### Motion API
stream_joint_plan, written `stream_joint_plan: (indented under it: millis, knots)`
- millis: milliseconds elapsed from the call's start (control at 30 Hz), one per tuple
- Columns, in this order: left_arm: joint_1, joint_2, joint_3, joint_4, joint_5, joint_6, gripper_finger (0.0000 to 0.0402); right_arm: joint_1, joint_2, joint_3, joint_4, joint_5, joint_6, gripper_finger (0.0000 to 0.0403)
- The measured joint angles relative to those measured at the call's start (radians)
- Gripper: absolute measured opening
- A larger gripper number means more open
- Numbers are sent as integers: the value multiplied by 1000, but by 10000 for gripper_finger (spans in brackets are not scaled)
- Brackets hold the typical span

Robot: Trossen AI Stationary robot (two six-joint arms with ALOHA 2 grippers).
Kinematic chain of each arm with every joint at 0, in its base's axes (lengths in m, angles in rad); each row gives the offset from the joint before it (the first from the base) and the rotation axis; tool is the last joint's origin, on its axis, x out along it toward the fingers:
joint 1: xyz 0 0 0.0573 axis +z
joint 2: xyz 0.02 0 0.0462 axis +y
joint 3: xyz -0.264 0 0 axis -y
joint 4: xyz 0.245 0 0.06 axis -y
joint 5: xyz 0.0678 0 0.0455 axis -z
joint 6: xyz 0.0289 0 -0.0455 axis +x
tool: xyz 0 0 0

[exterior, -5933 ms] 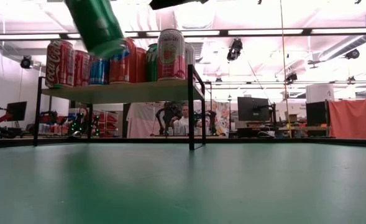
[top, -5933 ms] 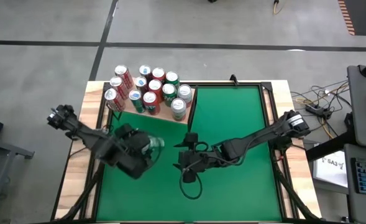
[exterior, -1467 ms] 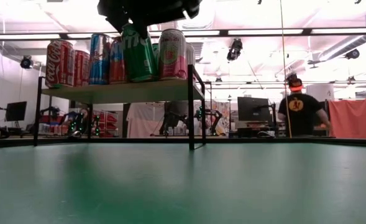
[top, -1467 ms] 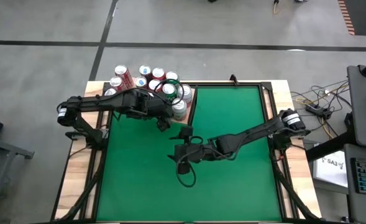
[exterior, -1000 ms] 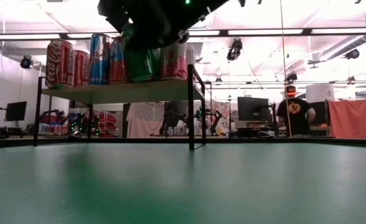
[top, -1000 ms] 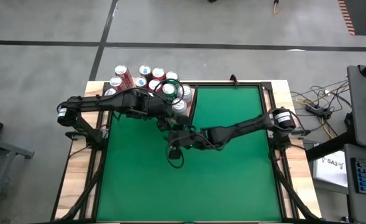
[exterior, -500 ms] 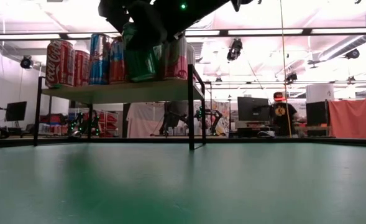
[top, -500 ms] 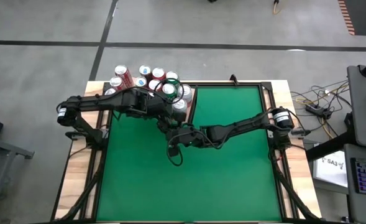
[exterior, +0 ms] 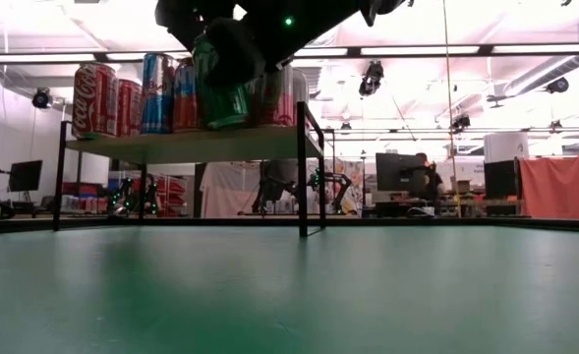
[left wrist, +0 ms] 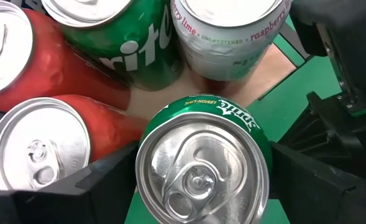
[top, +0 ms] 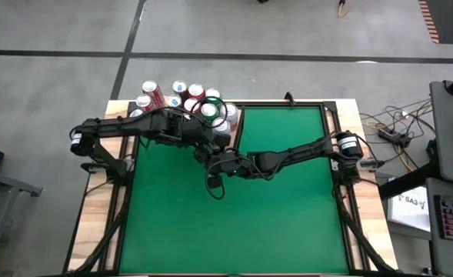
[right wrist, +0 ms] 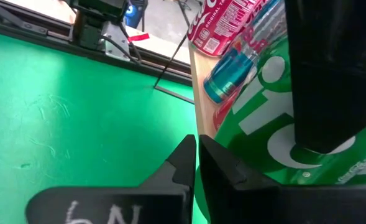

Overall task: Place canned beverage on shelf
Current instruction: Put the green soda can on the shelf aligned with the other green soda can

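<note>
Sprite can [left wrist: 202, 163], green with its silver lid up, stands upright between the fingers of the left end effector [top: 208, 146], which holds it spread wide around the can's body. In the low view the can [exterior: 220, 84] sits at the front edge of the shelf [exterior: 196, 144], its base at about the level of the pale board; whether it already bears fully on the board I cannot tell. Behind it the shelf is crowded: another green can [left wrist: 123, 37], a pale raspberry-lime can [left wrist: 229, 31] and red cans [left wrist: 21, 56] stand close around it, the nearest just beside or touching.

Right end effector [right wrist: 195, 165] has its fingers pressed together, holding nothing, and sits low just beside the green can's wall [right wrist: 276, 124], on the desk side of it. In the high view it [top: 220, 161] lies just in front of the left one, over the green desk [top: 288, 215].

The coming move turns on this: the can's long axis is vertical, the free board lies behind and beneath it, and the closed right fingers sit on the open side. A nudge from there would likely push it deeper in, and the left arm, already around it, is the nearer one to release it. The tight neighbours leave little room; a tilt could knock them.
</note>
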Motion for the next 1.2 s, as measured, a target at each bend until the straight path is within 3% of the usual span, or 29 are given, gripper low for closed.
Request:
stream_joint_plan:
  millis: [433, 800, 1200]
  knots:
    - [0, 0, 0, 2, -1, 1, 310, 0, 0, 0, 3, 0, 6, 12]
    - [-1, 0, 0, 10, -4, 0, 344, 0, 0, 0, 4, 1, 16, 12]
    - [-1, -41, -1, 11, -12, 5, 348, 0, 0, 0, 17, 2, 35, 12]
